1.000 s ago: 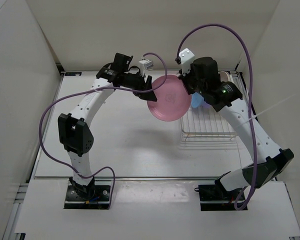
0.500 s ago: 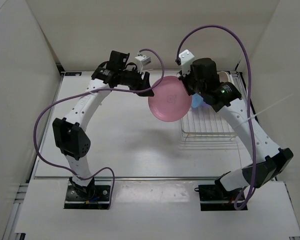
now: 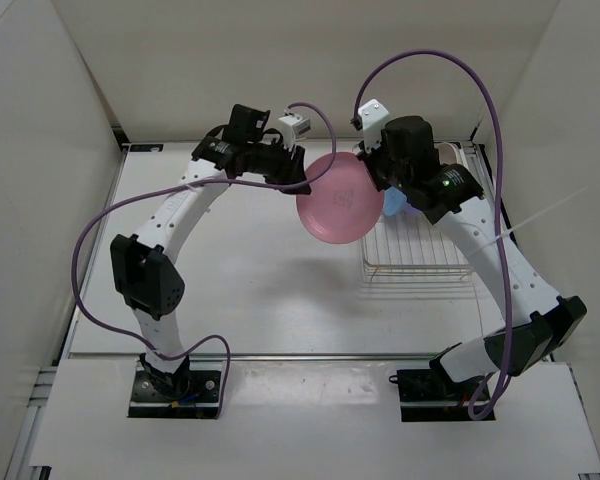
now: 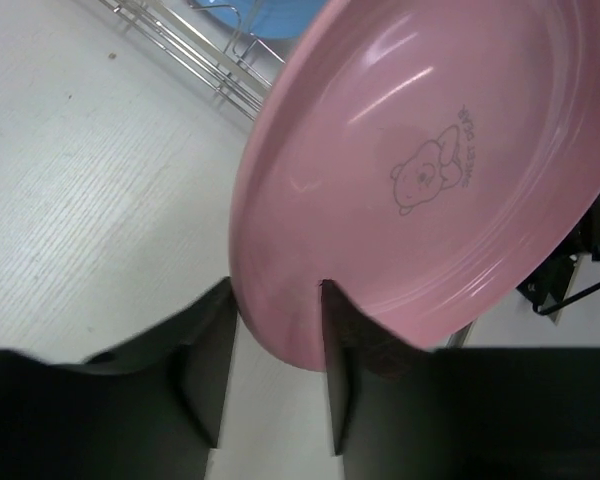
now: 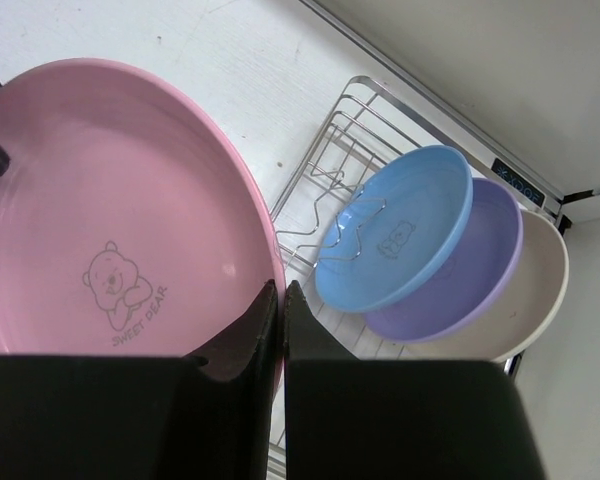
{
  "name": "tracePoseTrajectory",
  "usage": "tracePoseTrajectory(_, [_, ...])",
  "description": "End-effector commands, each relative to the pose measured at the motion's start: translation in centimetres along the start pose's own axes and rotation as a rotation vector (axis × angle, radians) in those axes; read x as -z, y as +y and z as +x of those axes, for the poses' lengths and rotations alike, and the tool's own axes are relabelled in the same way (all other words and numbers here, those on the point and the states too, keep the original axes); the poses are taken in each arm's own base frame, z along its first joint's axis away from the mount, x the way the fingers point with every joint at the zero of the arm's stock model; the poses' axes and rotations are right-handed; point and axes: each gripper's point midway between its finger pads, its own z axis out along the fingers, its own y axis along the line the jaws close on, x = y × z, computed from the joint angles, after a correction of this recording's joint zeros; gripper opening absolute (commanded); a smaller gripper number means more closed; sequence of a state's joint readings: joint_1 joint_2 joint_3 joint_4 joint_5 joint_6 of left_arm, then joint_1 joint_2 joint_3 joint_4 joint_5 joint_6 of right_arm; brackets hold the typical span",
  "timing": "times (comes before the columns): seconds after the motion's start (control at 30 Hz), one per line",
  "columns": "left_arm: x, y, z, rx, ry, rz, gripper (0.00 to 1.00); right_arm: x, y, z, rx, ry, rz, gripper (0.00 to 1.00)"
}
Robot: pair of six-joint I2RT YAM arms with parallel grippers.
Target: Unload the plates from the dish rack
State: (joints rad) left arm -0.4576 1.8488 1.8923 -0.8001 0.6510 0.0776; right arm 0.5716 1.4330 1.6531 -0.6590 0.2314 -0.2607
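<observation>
Close to us, the two arms are bolted at the near edge of the white table [image 3: 260, 290]. They both reach up and away from us and meet in the middle.

There the pink plate [image 3: 342, 197] hangs in the air above the table, just to the left of the dish rack [image 3: 420, 255]. The plate is tilted, with its inside facing up. We see a little bear drawn on its inside.

The right gripper [image 5: 281, 295] has the plate's rim on the right side. Its two fingers are pressed almost together with the rim between them, so it holds the plate tight.

The left gripper [image 4: 276, 285] is at the plate's left rim. One finger [image 4: 205, 380] is at the back of the rim and the other is over the inside of the plate. They are open around it, but we cannot tell if they are closing.

Farther back, the rack sits on the table on the right side. Three more plates stand in it, leaning one behind the other among the wire prongs. The blue plate [image 5: 400, 235] comes first, nearest the pink one. The purple plate [image 5: 485, 270] is right behind it. The cream plate [image 5: 542, 275] is last, at the far end of the rack.
</observation>
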Motion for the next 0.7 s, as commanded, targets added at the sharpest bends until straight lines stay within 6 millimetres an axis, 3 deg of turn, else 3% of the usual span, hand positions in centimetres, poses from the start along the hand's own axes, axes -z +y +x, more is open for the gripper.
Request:
tracePoseTrajectory(0.0, [0.4, 0.2, -1.3, -0.028, -0.030, -0.030, 0.40, 1.4, -0.6, -2.8, -0.029, -0.092, 0.008, 0.00])
tracePoseTrajectory(0.07, [0.4, 0.4, -1.3, -0.028, -0.030, -0.039, 0.34, 1.2, -0.6, -2.4, -0.028, -0.081, 0.015, 0.00])
tracePoseTrajectory(0.2, [0.6, 0.7, -1.4, -0.013, -0.036, -0.069, 0.11, 1.1, -0.3, -2.1, -0.035, -0.075, 0.003, 0.00])
tracePoseTrajectory(0.37, [0.0, 1.4, -1.1, 0.039, -0.045, -0.100, 0.11, 1.6, -0.2, -2.7, -0.037, -0.097, -0.012, 0.01])
tracePoseTrajectory(0.43, [0.0, 2.7, -1.1, 0.068, -0.059, -0.174, 0.11, 1.4, 0.0, -1.9, -0.035, -0.080, -0.016, 0.27])
tracePoseTrajectory(0.47, [0.5, 2.9, -0.8, 0.100, -0.069, -0.210, 0.11, 1.2, -0.2, -1.4, -0.034, -0.063, 0.005, 0.34])
tracePoseTrajectory(0.53, [1.0, 4.2, -0.3, 0.109, -0.078, -0.300, 0.11, 1.0, -0.2, -1.3, -0.025, -0.063, 0.005, 0.30])
tracePoseTrajectory(0.57, [1.3, 4.7, -0.4, 0.118, -0.095, -0.333, 0.11, 0.8, -0.3, -1.0, -0.024, -0.057, 0.015, 0.33])
tracePoseTrajectory(0.6, [1.6, 4.8, 0.6, 0.138, -0.083, -0.356, 0.11, 0.8, -0.3, -1.0, -0.024, -0.057, 0.015, 0.41])
tracePoseTrajectory(0.67, [2.2, 5.3, 1.6, 0.170, -0.099, -0.411, 0.11, 0.8, -0.4, -0.9, -0.025, -0.055, 0.024, 0.43])
